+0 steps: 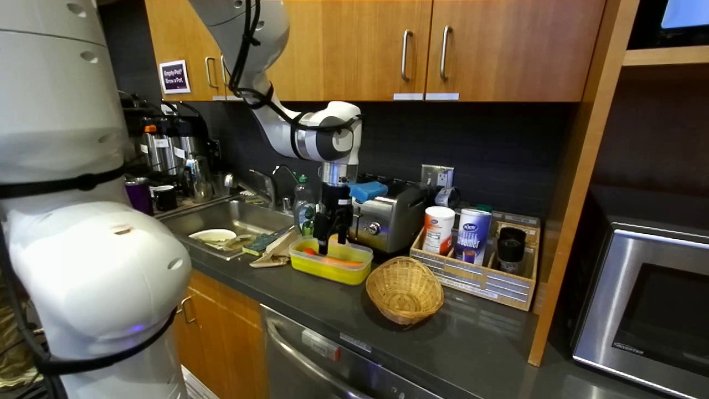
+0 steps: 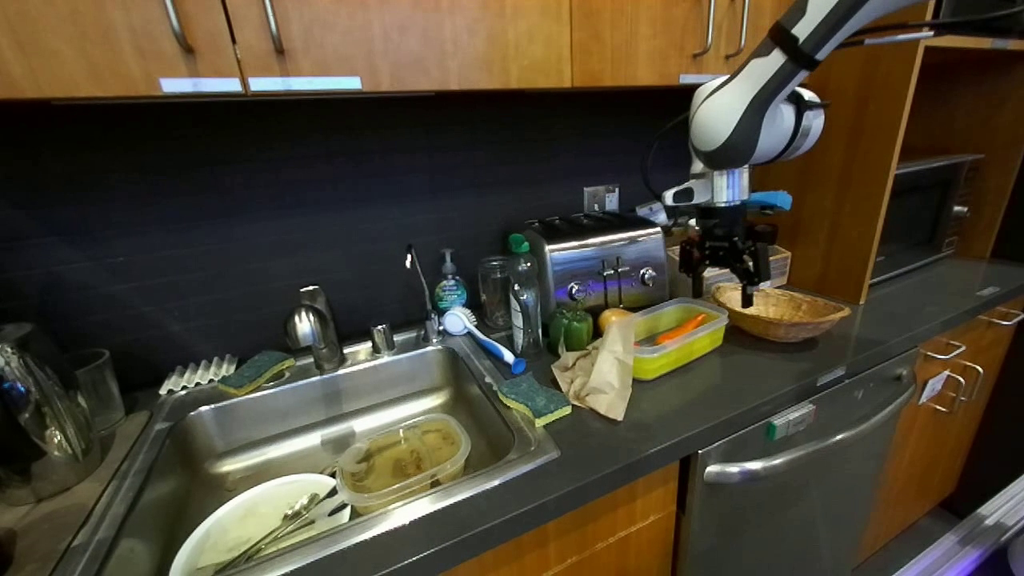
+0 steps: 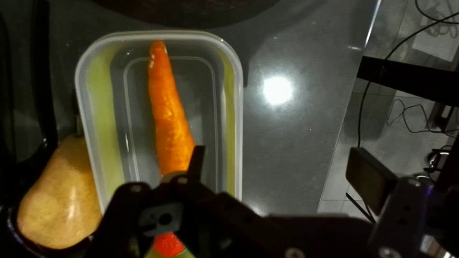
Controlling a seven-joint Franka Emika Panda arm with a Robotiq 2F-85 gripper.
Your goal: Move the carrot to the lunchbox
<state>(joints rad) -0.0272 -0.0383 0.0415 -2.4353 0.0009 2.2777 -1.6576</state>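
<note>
- The gripper (image 3: 281, 172): jaws spread wide, empty, likely because the carrot (image 3: 170, 111) already lies where wanted.
- The carrot is in the box (image 3: 103, 118), tip toward 12 o'clock in the wrist view, probably wall-propped.
- Just beyond, the basket (image 2: 800, 316), at 3 o'clock in an exterior view.

Both exterior views face counter (image 2: 768, 372) and lunchbox (image 2: 680, 356) — nearer, the wrist view looks down.

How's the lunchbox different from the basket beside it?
The lunchbox is rectangular; the basket is rounded. The lunchbox is yellow-green plastic, the basket tan wicker. The lunchbox holds the carrot; the basket doesn't. Both are open-topped and rest on the counter.
</note>
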